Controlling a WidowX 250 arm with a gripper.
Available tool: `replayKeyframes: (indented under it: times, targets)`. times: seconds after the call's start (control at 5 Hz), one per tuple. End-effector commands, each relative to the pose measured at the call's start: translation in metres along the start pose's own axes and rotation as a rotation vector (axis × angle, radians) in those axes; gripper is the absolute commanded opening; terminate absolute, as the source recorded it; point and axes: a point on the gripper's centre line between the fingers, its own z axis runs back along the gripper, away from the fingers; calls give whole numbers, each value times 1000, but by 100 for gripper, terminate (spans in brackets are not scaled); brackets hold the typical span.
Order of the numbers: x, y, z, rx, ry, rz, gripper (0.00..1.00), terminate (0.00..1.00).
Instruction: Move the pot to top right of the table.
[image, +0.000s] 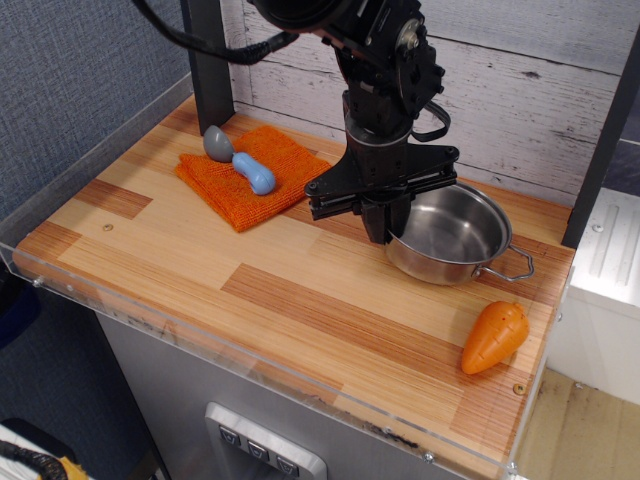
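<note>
The pot (452, 234) is seen at the far right of the table (200, 270), near the back wall and right edge, w/ open wood left in front. Its left rim is pinched by the gripper (386, 228) fingers. An orange toy carrot (494, 337) lies by the front-right corner, an orange cloth (250, 175) back left
</note>
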Motion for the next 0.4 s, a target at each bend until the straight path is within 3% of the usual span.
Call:
replayKeyframes:
  times: [0.0,0.2]
  targets:
    - [3,13,9,42,-33,40,100,0]
    - [3,9,16,79,-87,11,100,0]
